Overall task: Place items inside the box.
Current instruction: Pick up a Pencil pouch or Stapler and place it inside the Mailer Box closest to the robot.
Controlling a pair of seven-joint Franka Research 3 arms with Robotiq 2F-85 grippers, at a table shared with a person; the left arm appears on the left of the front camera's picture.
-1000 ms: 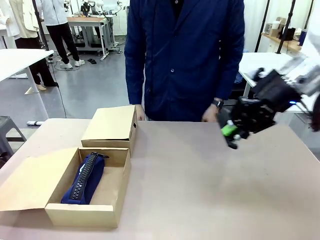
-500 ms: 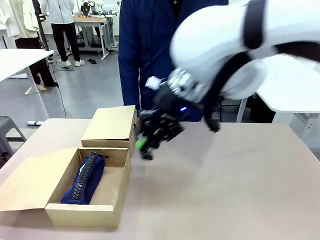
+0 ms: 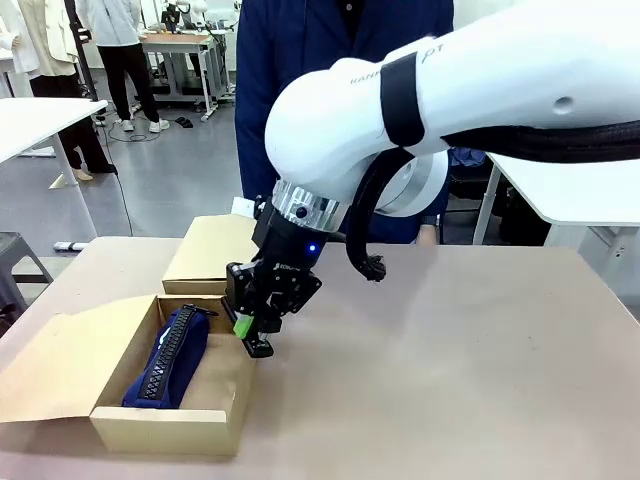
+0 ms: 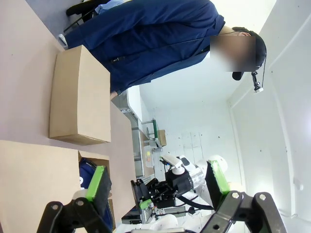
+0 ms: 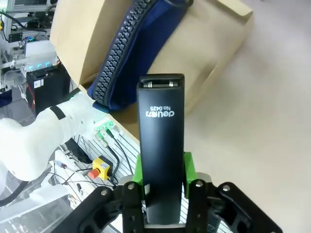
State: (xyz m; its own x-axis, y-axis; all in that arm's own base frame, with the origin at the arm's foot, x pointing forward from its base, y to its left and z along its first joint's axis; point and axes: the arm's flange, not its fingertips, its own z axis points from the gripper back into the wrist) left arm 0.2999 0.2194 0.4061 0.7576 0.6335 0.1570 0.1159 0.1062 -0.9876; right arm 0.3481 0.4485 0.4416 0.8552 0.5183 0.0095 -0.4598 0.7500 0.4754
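Now my right gripper (image 5: 163,171) clamps the black stapler (image 5: 161,116) by its long sides over the box (image 3: 160,430) wall; I judge it rigid, probably weighty, slick, best gripped mid-body.

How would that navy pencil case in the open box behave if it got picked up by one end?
Probably floppy: the navy pencil case looks like soft fabric, its zipper line bending. Likely light, though its contents are hidden. Unlikely to roll, lying long and flat in the box.

Tan table (image 3: 450,380), open shallow box (image 3: 160,432) near left, smaller closed box (image 3: 208,258) seemingly touching behind
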